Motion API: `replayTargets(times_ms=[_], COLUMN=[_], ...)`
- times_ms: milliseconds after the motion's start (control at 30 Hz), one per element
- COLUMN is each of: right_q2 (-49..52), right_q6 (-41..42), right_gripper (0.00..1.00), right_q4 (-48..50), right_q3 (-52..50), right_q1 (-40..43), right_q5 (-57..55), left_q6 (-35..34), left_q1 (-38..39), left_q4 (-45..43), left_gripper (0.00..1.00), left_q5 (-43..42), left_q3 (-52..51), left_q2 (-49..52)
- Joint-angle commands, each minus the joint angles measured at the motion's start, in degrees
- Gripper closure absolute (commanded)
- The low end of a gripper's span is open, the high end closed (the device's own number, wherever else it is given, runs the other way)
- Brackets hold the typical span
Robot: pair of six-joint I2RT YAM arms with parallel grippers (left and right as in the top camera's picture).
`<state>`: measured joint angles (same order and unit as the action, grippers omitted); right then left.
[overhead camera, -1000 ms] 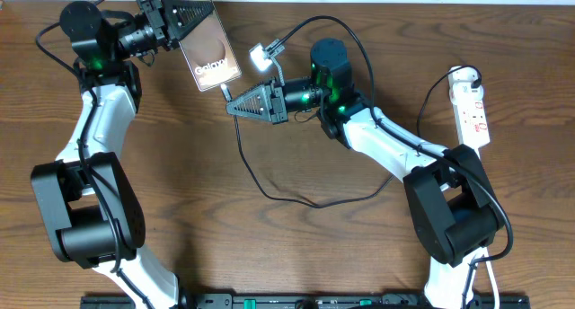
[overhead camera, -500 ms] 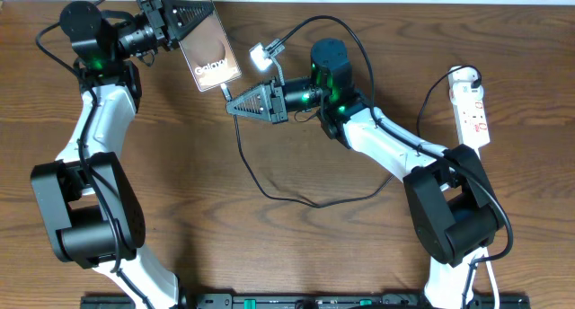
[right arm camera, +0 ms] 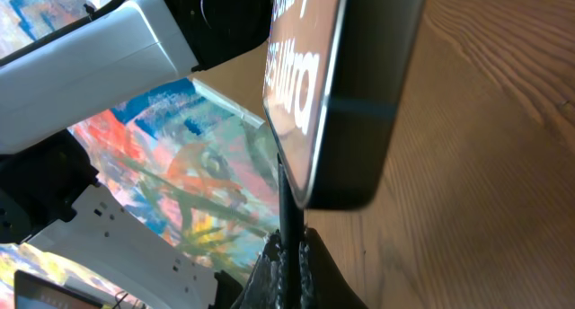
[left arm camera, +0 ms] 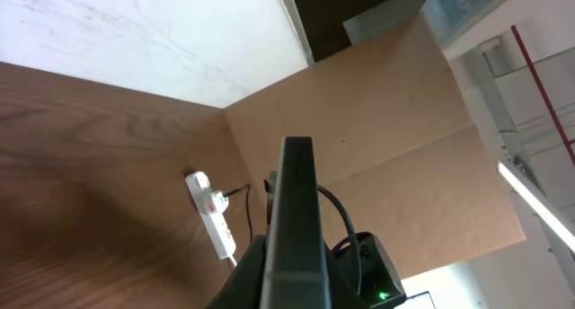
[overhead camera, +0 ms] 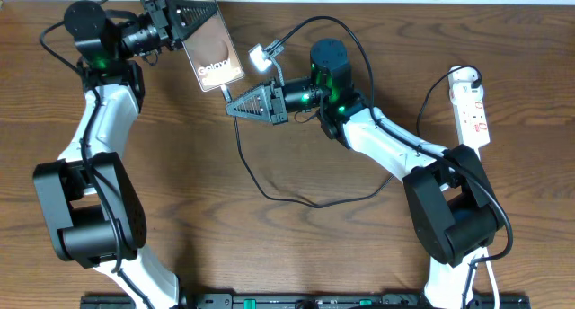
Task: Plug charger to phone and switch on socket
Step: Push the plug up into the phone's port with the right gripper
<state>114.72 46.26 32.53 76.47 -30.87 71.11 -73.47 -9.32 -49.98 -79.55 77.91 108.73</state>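
Wood table (overhead camera: 269, 255), phone (overhead camera: 214, 53) in left fingers (overhead camera: 182, 20) — charger (right arm camera: 284, 201) in right fingers (overhead camera: 256, 102)

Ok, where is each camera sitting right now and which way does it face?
Overhead: fixed above the brown wooden table, looking down; both arms show, left end effector gripping the dark-brown rectangular smartphone, right end effector pinching the thin black charger cable.
Left wrist: looks along the smartphone's edge toward the narrow white power strip; own fingers at the bottom.
Right wrist: looks past its own fingers and the cable at the smartphone's end.
Shared: all three show the smartphone.
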Motion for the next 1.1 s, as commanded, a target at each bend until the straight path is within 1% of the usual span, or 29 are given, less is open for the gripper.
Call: replayTargets(times_ms=[0, 767, 1067], right_q2=[0.6, 0.6, 0.6], right_q6=[0.5, 0.5, 1.6], right_gripper=[0.99, 0.99, 0.99], right_q4=[0.3, 0.3, 0.3], right_q3=[0.7, 0.7, 0.7], right_q1=[0.2, 0.8, 0.7], right_q5=[-0.7, -0.8, -3.2], left_q6=[0.3, 0.7, 0.7], left_q1=[0.3, -0.8, -0.2], left_q4=[-0.7, -0.7, -0.5], left_gripper=[0.93, 0.93, 0.93], left_q5=[-1.1, -2.3, -2.3], left_q3=[0.0, 0.0, 0.0], left_q2=[-1.1, -1.1, -1.1])
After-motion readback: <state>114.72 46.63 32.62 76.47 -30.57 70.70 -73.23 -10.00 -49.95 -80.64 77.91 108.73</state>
